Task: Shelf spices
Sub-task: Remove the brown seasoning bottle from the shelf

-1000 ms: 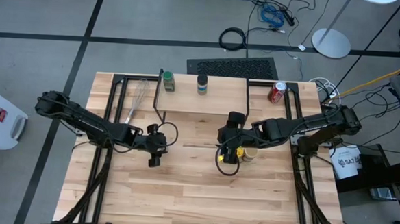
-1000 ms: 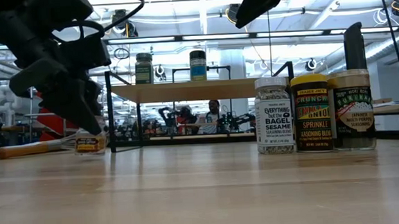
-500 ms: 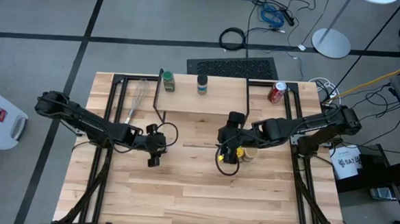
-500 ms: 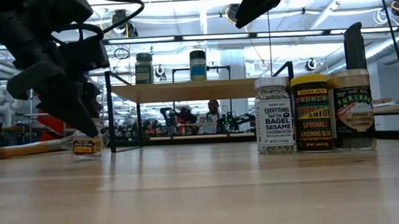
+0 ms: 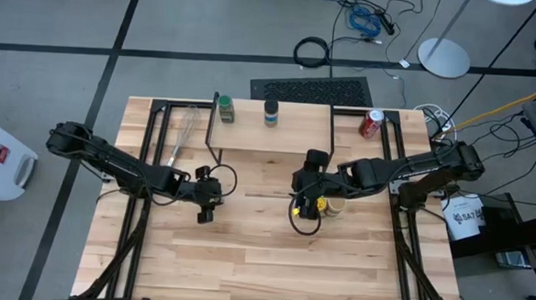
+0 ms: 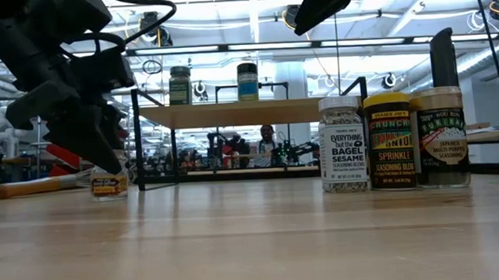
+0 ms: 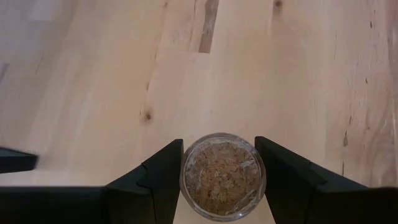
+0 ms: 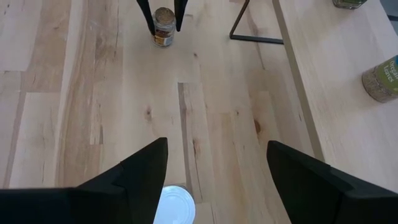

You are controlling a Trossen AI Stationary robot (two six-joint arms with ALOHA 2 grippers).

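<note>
My left gripper [image 5: 205, 211] is shut on a small jar of tan-brown spice [image 7: 222, 177], left of the table's middle; the low view shows that jar [image 6: 109, 184] under the dark fingers. My right gripper [image 8: 214, 180] hangs open above three jars [image 6: 389, 142] standing right of centre, with a white lid [image 8: 174, 208] below its fingers. The shelf [image 5: 273, 132] stands at the far middle on black legs. It carries a green-lidded jar [image 5: 225, 109] and a dark-lidded jar [image 5: 271, 113]. My left gripper pinches the jar's round wall [image 7: 186, 180] between its two fingers, one on each opposite side. The fingers [image 8: 148, 18] come slanting down from the table's left. The jar stands upright with its base at the tabletop; I cannot tell whether it rests there.
A wire whisk [image 5: 184, 132] lies left of the shelf and a red soda can [image 5: 370, 124] stands right of it. A black cable loop [image 5: 301, 223] hangs under the right arm. Bare wood stretches along the near half [image 5: 262, 269].
In the low view the jar in my left gripper has sunk slightly toward the tabletop and stands straighter than before. The right arm has kept still.
</note>
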